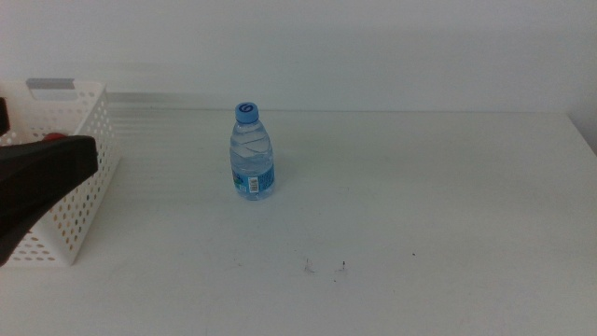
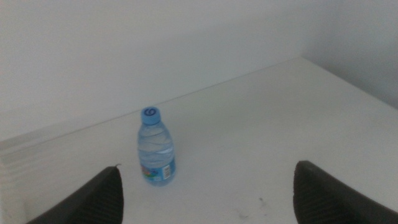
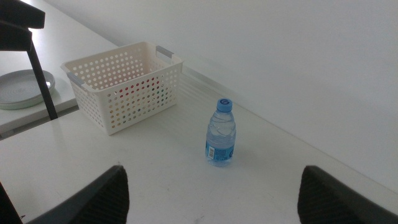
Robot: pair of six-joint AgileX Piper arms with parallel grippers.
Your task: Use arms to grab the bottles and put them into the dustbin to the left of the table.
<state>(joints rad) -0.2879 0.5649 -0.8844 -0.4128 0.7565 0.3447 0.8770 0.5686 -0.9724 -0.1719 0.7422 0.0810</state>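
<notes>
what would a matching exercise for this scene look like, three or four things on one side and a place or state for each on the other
Things:
1. water bottle
2. basket
3. left claw
4. right claw

Place or state:
A. open, seen only in its own wrist view
B. standing upright near the middle of the table
C. open, aimed at the bottle, its arm entering from the middle view's left side
D. at the table's left edge, walls full of round holes

Pairs: 1-B, 2-D, 3-C, 4-A
</notes>
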